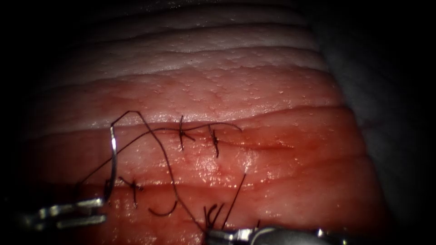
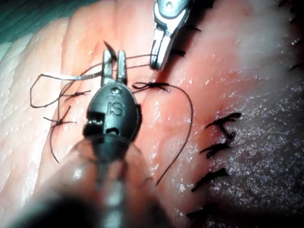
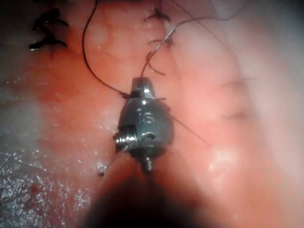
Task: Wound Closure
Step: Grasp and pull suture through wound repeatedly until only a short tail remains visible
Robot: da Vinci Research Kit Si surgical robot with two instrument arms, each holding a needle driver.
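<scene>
While the left hand (image 1: pixel 93 209) sits near-left w/ jaws slightly parted, the needle (image 1: pixel 112 156) stands by its tips, curve rising to the far side; grip on it looks likely but can't confirm. Needle seems out of the tissue (image 1: pixel 272 100), left of the knots (image 1: pixel 181 134) on the cut. Right hand (image 1: pixel 222 234) at near edge, closed on the thread (image 1: pixel 165 154). Judgement: keep thread tension gentle, hold needle firm, avoid snagging cut ends (image 1: pixel 213 213).
</scene>
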